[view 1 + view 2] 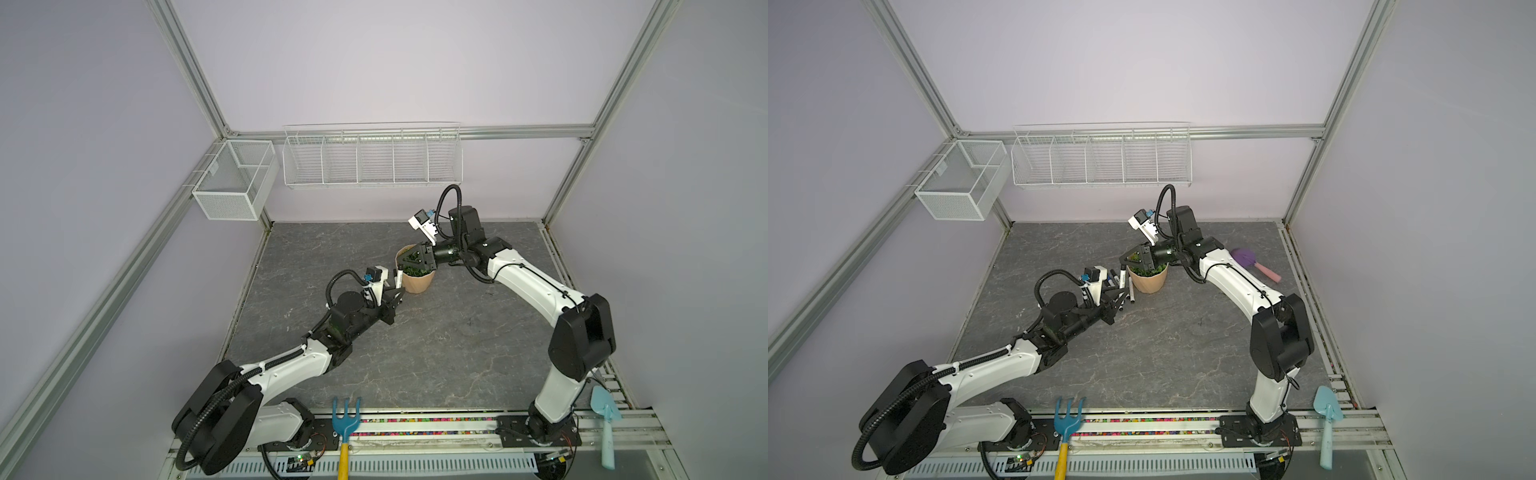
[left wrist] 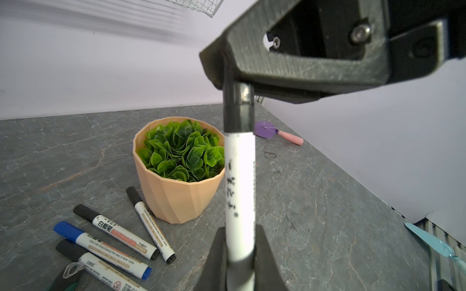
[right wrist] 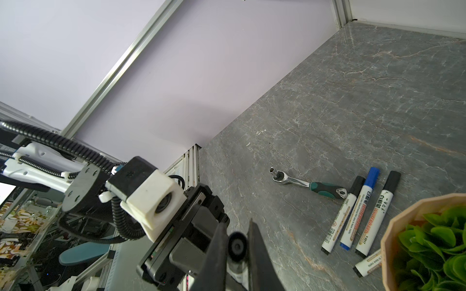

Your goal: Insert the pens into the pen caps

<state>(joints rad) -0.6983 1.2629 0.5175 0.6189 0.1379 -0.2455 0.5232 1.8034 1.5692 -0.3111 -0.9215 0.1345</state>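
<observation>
The grey marbled tabletop has lilac walls around it. The left gripper clamps a white pen, and the right gripper pinches the black cap on its far end. Four capped pens lie on the table nearby.

The grey marbled tabletop carries a peach pot of green leaves, toward twelve o'clock from its middle. At the pot's nine o'clock lie four pens, three with black caps and one with a blue cap. A green-handled ratchet wrench lies just beside their capped ends. A purple scoop with a pink handle lies at the pot's three o'clock.
</observation>
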